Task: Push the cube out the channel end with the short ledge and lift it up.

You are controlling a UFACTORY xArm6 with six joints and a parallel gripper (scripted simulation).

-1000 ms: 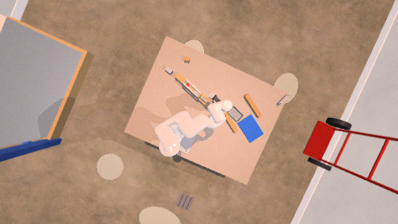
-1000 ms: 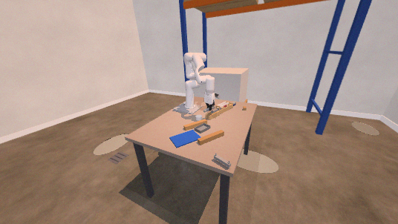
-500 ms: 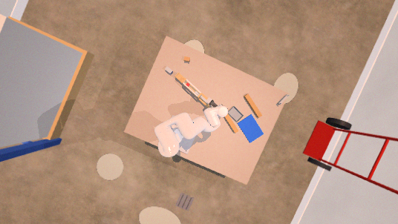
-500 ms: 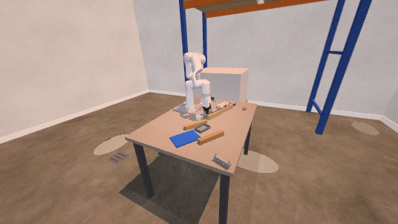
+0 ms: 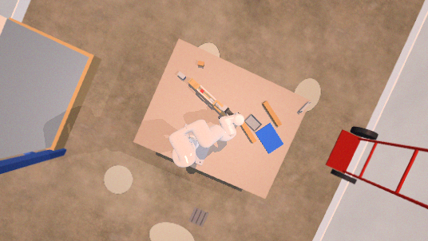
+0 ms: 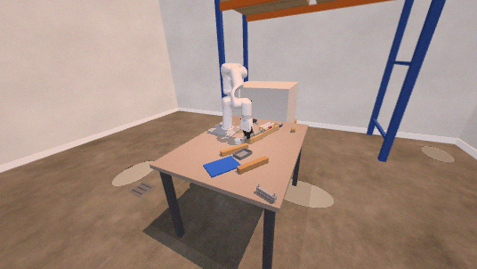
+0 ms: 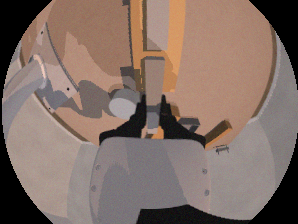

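Observation:
The channel (image 5: 196, 84) (image 6: 266, 132) (image 7: 136, 23) is a long orange-walled trough lying slantwise on the table (image 5: 239, 167) (image 6: 196, 153). The small red cube (image 5: 202, 91) sits inside it, nearer its far left end. My gripper (image 5: 227, 112) (image 6: 247, 131) (image 7: 153, 101) hangs low at the channel's near right end, outside it. It is shut on a grey stick (image 7: 152, 76) that points along the channel. In the wrist view the cube is hidden. I cannot tell which end has the ledge and lip.
A small orange block (image 5: 200, 63) (image 6: 293, 131) and a small grey block (image 5: 181, 75) lie beyond the channel's far end. Two orange bars (image 5: 271, 113) (image 5: 248, 132), a grey tray (image 5: 253, 121) (image 6: 243, 154), a blue sheet (image 5: 269, 138) (image 6: 221, 166) and a grey rack piece (image 5: 304, 107) (image 6: 265, 193) lie to the right.

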